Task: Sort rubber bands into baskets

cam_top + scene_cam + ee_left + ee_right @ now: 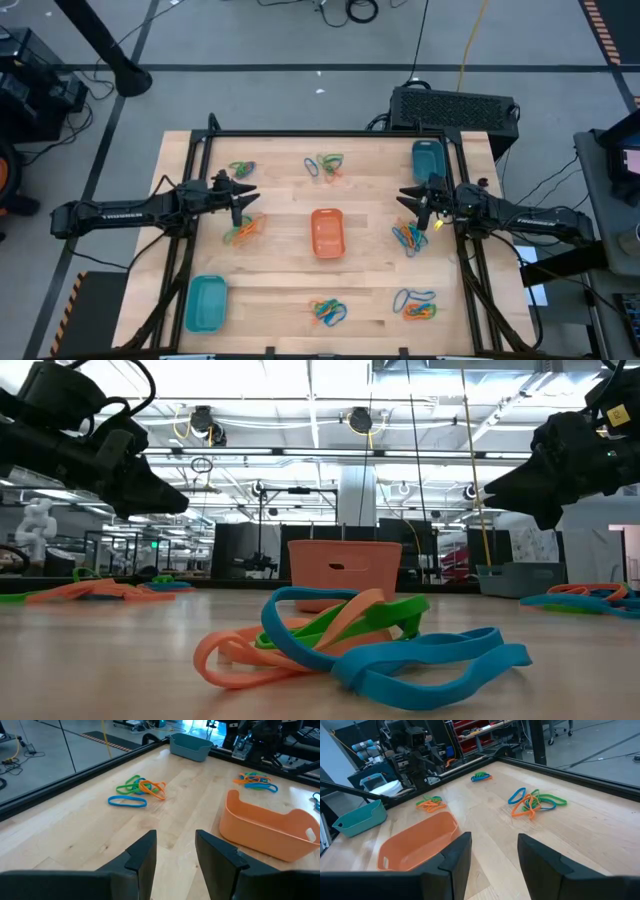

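Both grippers, left (243,203) and right (412,202), hang open and empty over my table, flanking the orange basket (327,232); rubber bands (327,311) lie in scattered piles, teal baskets (207,302) at corners.

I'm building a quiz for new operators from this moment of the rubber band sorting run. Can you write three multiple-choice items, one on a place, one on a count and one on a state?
1. Where does the orange basket sit?
A. In a table corner
B. Near the middle of the table
C. On the floor

2. How many teal baskets are on the table?
A. One
B. Two
C. Three

3. In what state is the left end effector?
A. Open, holding nothing
B. Shut on a rubber band
C. Shut on a basket

Answers:
1 B: the high view shows it between the two arms, at the centre.
2 B: one teal basket lies at the near left corner, the other teal basket at the far right.
3 A: the left wrist view shows a gap between its fingers with bare table wood behind.
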